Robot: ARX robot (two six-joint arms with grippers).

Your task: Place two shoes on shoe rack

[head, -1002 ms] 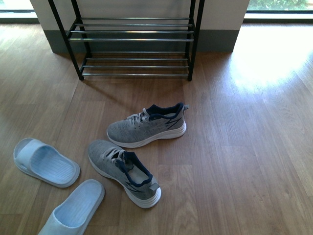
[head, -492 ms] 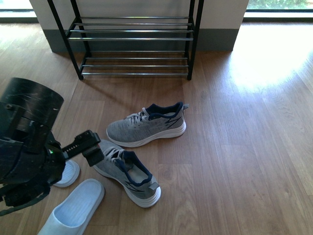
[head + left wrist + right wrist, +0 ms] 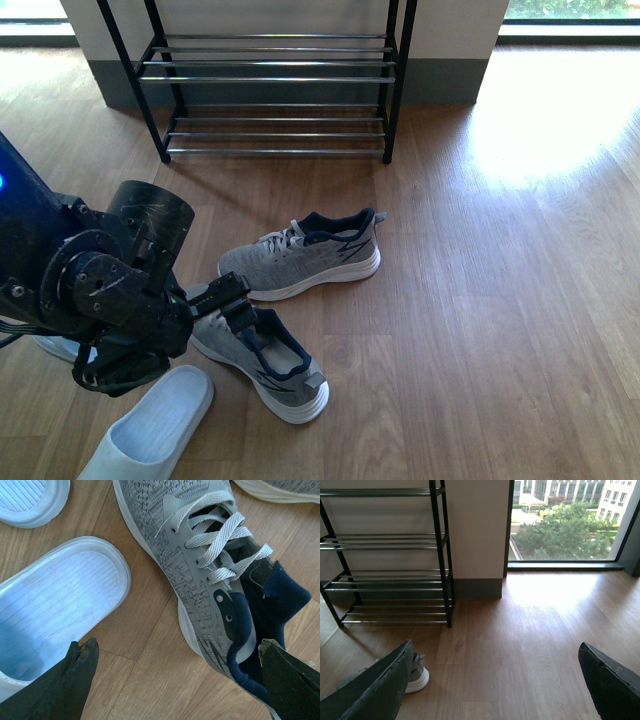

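**Task items.** Both grey sneakers lie on the wooden floor [image 3: 480,300], short of the shoe rack [image 3: 275,64].
- The far sneaker [image 3: 300,258] has its long axis roughly parallel to the rack rods. Its toe points to the robot's left and its heel to the right.
- The near sneaker [image 3: 275,365] lies diagonally, with its toe away and to the left and its navy heel collar toward the robot and to the right. It stands upright on its sole with the laces uppermost.
- The two sneakers are near each other but do not touch.

**Shoe rack.** The rack stands against the far wall. Its chrome rods run left to right, and the visible tiers carry nothing.

**Left arm.** The left gripper [image 3: 232,302] hangs over the laced front of the near sneaker. Its fingers [image 3: 60,690] are spread apart and hold nothing. In the wrist view one finger is over the near slide [image 3: 150,430] and the other is over the sneaker's collar.

**Right arm.** The right gripper [image 3: 495,650] has its fingers [image 3: 375,690] spread wide and holds nothing. Its camera faces the rack and a window [image 3: 560,525].

**Surroundings.** The near slide lies just beside the near sneaker, on its left. A second slide [image 3: 55,348] is mostly hidden behind the left arm. The floor between the sneakers and the rack is bare.
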